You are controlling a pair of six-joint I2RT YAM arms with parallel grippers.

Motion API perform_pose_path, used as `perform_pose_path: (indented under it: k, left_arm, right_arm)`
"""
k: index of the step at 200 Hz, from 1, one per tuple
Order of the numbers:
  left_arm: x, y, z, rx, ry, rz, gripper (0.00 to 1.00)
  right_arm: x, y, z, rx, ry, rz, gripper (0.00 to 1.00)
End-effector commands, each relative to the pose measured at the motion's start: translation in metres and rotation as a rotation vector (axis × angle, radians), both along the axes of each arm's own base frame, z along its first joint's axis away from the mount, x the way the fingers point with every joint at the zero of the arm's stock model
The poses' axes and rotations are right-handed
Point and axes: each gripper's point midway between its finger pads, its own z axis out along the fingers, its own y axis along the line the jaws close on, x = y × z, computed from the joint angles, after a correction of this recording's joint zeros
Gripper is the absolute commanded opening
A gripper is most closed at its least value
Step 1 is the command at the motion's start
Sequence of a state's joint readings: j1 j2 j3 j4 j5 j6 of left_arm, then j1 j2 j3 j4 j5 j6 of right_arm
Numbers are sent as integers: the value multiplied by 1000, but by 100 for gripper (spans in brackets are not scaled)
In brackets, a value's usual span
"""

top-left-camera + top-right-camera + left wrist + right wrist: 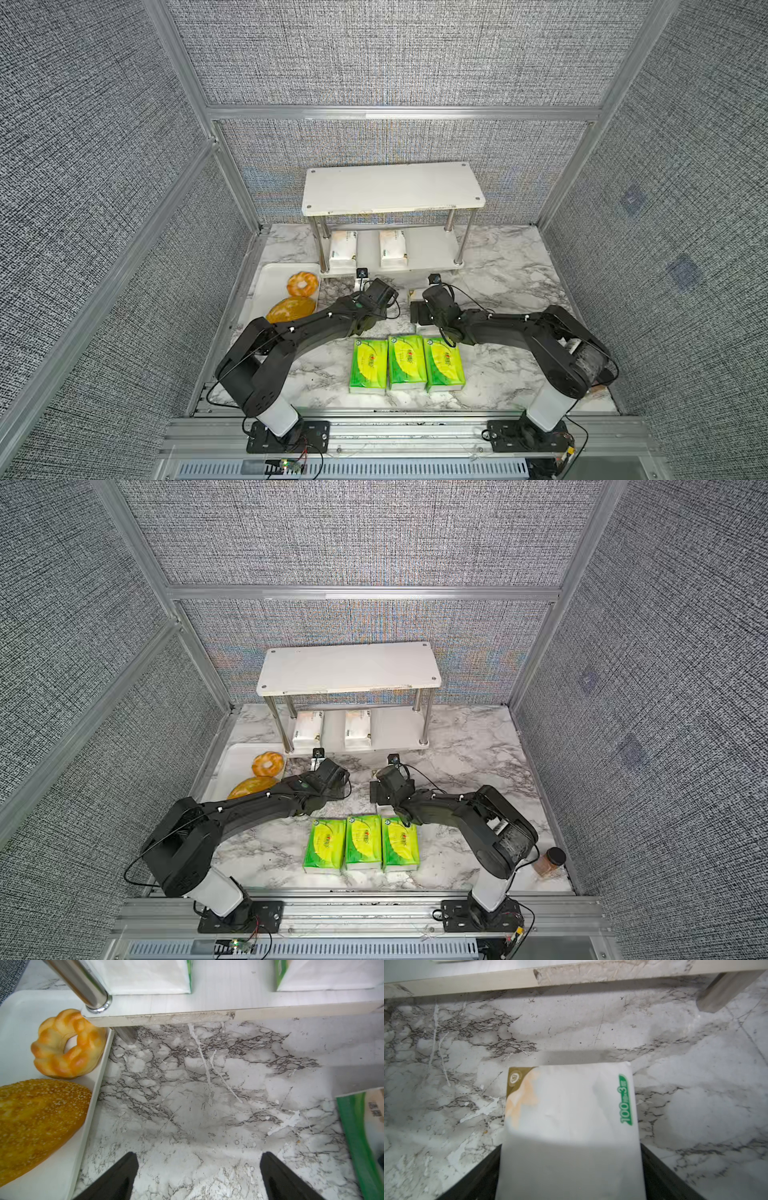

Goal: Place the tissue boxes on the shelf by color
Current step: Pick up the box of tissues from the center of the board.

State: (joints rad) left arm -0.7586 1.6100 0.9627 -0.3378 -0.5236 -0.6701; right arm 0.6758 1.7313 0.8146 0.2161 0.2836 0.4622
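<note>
The white tissue pack (pixel 569 1105) lies on the counter (pixel 456 1053) before the shelf (pixel 467 982). It is likely light, soft and slippery, best squeezed across its long sides. My right end effector (pixel 571 1146) straddles it, though I cannot tell if it grips. My left end effector (pixel 198 1155) gapes wide, empty.

The shelf (pixel 392 187) has its top board bare. On the lower board two white packs (pixel 343 248) take the left and middle; the right third lies open between the legs (pixel 463 241). Marble surface (pixel 519 286) is free right of centre. A tray (pixel 268 282) blocks the left, three green packs (pixel 406 363) lower centre, a third white pack (pixel 571 1126) fills the right jaws.
</note>
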Motion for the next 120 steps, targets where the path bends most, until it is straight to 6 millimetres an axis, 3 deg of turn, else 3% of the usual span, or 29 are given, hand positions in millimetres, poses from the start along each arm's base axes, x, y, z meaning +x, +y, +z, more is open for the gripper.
perform_pose_path:
  k: [1, 49, 52, 66, 90, 94, 120]
  left_arm:
    - [5, -1, 5, -17, -29, 17, 97]
    - [10, -6, 2, -17, -25, 13, 97]
    - [10, -6, 2, -18, -23, 13, 97]
    - [10, -7, 1, -21, -21, 14, 97]
    - [9, -6, 1, -22, -20, 18, 97]
    - [9, -5, 1, -22, -20, 20, 97]
    - [8, -4, 3, -24, -21, 22, 97]
  right_arm:
    - [-3, -14, -13, -40, 16, 37, 89]
    - [7, -28, -18, -152, 14, 126, 89]
    - [16, -24, -8, -141, -11, 124, 90]
    - [20, -27, 1, -137, -32, 112, 93]
    - [20, -27, 15, -107, -63, 106, 98]
    - [12, -32, 5, -117, -41, 108, 99]
    - [1, -33, 0, -102, -35, 110, 99]
